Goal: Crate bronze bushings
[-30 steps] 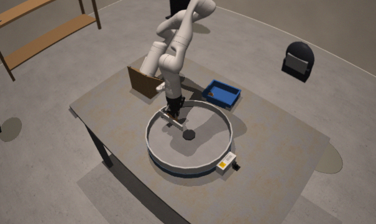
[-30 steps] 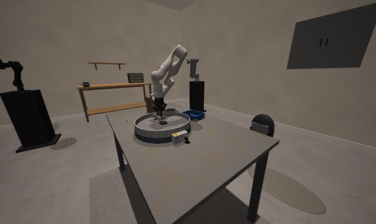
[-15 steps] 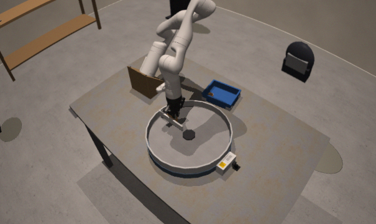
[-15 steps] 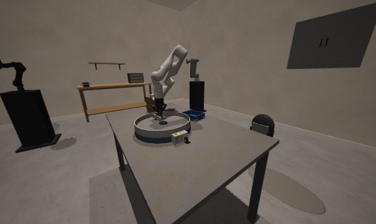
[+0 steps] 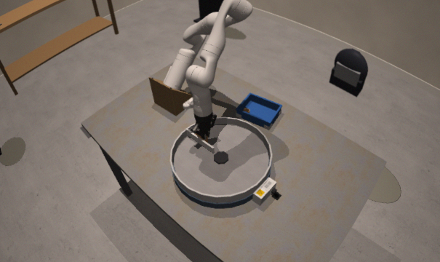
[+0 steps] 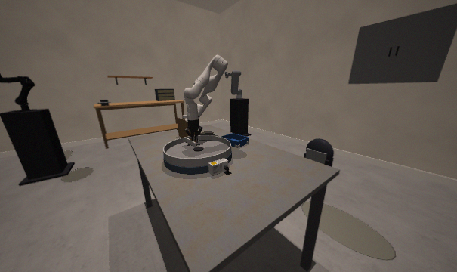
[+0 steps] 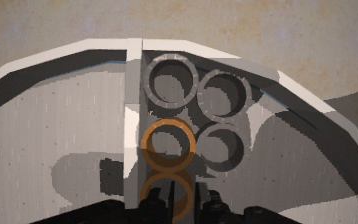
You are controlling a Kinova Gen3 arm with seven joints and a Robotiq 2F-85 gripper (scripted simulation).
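Two bronze bushings stand on the turning table (image 5: pixel 190 171) (image 6: pixel 180 152) (image 7: pixel 80 115) along its straight bar (image 7: pixel 131 120): the farther one (image 7: pixel 168 122) is in full view in the wrist view, the nearer one (image 7: pixel 146 194) is partly behind the fingers. Three steel bushings (image 7: pixel 171 58) (image 7: pixel 248 96) (image 7: pixel 240 148) stand beyond and to the right of them. My gripper (image 5: pixel 204 137) (image 6: pixel 193 140) (image 7: pixel 184 196) is open by a narrow gap over the nearer bronze bushing's right wall; fingertip depth is unclear. A small bronze piece (image 5: pixel 246 110) lies in the blue crate (image 5: pixel 263 110) (image 6: pixel 240 143).
A raised rim (image 5: pixel 270 156) (image 7: pixel 195 47) runs round the turning table, with a dark hub (image 5: pixel 220 157) at its centre. A control box (image 5: pixel 265 191) (image 6: pixel 218 166) sits against its outside. A brown upright panel (image 5: pixel 170 97) stands near the arm's base.
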